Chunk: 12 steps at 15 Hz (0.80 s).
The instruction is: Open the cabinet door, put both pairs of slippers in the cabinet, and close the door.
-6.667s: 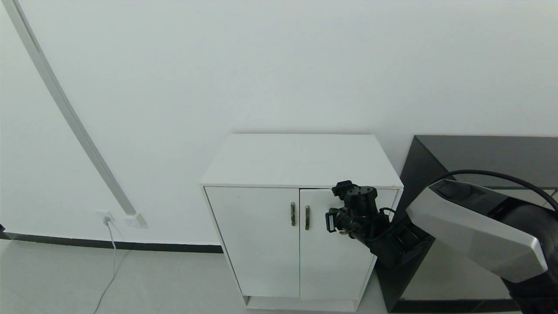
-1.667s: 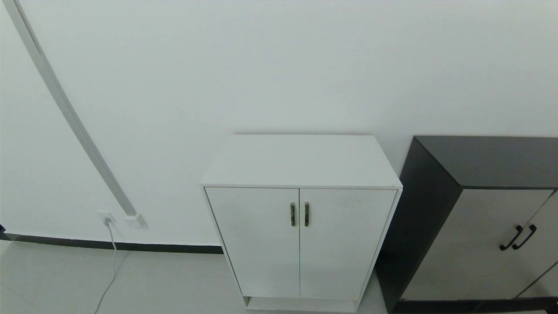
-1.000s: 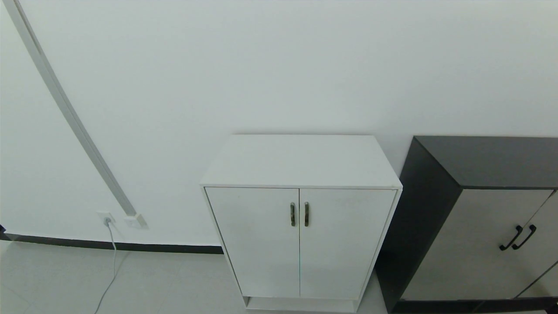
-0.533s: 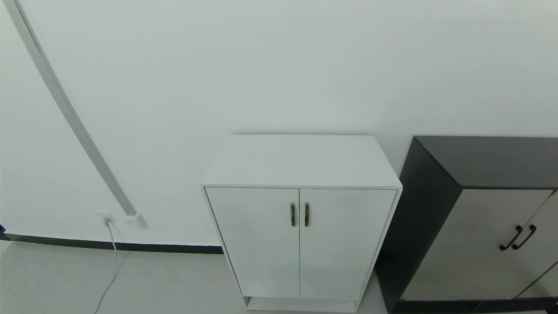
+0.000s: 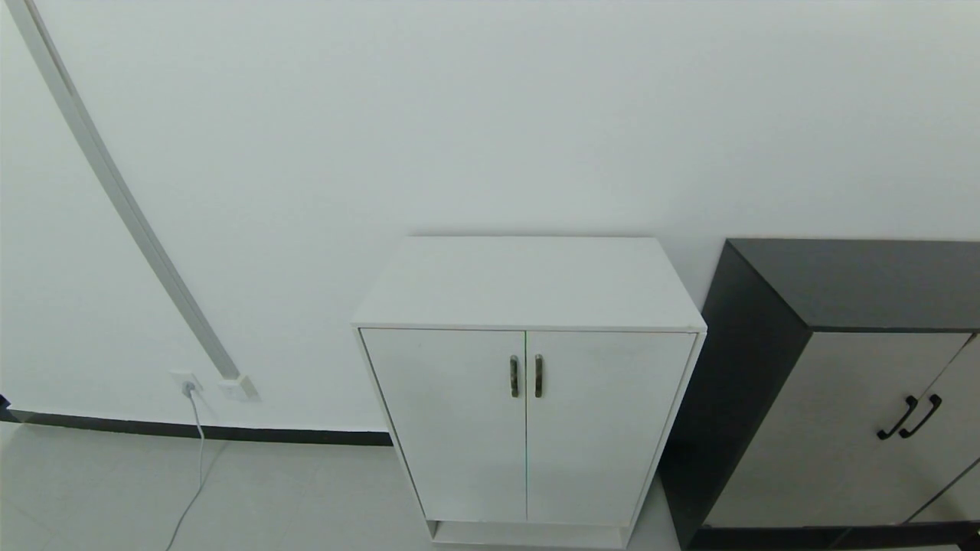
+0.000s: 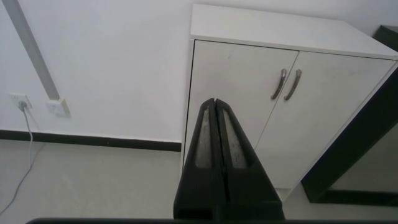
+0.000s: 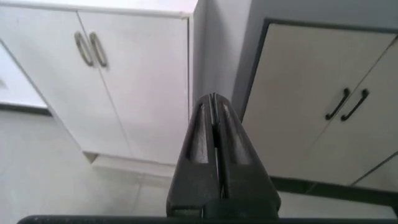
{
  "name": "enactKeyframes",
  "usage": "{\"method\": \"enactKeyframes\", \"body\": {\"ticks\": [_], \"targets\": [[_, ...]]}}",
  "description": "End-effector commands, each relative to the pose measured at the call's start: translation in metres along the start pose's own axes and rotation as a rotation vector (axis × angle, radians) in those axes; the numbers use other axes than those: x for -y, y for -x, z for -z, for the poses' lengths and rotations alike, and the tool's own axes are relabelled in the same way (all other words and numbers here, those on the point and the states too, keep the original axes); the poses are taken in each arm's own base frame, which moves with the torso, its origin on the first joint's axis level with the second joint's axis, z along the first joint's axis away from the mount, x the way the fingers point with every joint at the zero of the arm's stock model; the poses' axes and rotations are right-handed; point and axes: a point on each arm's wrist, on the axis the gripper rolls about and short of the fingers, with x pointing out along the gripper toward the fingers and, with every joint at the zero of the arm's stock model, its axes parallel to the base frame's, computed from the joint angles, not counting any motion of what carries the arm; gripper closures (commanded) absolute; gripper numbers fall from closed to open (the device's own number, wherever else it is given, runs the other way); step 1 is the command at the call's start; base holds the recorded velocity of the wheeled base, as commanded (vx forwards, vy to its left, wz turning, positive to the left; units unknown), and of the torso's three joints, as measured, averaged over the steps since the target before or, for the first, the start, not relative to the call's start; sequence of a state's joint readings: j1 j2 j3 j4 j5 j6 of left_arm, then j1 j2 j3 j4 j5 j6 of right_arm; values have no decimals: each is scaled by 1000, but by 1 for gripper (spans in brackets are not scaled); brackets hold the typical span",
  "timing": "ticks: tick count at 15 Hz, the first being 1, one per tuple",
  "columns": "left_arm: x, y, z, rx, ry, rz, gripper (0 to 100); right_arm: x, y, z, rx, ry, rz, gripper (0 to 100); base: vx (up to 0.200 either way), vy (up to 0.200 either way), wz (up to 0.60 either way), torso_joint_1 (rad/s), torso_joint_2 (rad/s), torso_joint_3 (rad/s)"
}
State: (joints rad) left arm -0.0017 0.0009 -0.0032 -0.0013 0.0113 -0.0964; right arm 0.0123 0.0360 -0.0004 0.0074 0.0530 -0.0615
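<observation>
White cabinet [image 5: 528, 279] against wall [image 5: 490, 115], long axis upright, front facing robot; black cabinet [image 5: 842, 279] just beside it. Doors [image 5: 452, 421] shut. Handles [image 5: 514, 376] upright, paired at the centre seam. Left gripper [image 6: 215, 102], right gripper [image 7: 213, 98]: fingers pressed together, empty, short of the cabinets. Risk: handles so close that a grab may catch both.

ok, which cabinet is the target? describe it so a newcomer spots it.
Two cabinets stand side by side against the white wall. The target is the white cabinet on the robot's left, both doors shut, two short metal handles meeting at the centre. Its neighbour, the black cabinet, has grey doors and black handles.
</observation>
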Motion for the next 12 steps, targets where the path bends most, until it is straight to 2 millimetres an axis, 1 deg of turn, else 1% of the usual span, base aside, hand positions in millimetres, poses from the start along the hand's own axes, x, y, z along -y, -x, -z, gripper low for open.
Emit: {"method": "enactKeyframes", "body": {"ticks": [1, 4, 5, 6, 7, 12], "targets": [[0, 0, 0, 0, 0, -1, 100, 0, 3, 1, 33, -2, 14, 100, 0, 0, 0, 0, 0, 0], [0, 0, 0, 0, 2, -1, 100, 0, 2, 1, 34, -11, 20, 100, 0, 0, 0, 0, 0, 0], [0, 0, 0, 0, 0, -1, 100, 0, 3, 0, 44, -83, 26, 100, 0, 0, 0, 0, 0, 0], [0, 0, 0, 0, 0, -1, 100, 0, 3, 0, 46, -97, 40, 100, 0, 0, 0, 0, 0, 0], [0, 0, 0, 0, 0, -1, 100, 1, 3, 0, 47, -99, 63, 100, 0, 0, 0, 0, 0, 0], [0, 0, 0, 0, -4, -3, 100, 1, 3, -1, 49, -103, 67, 100, 0, 0, 0, 0, 0, 0]]}}
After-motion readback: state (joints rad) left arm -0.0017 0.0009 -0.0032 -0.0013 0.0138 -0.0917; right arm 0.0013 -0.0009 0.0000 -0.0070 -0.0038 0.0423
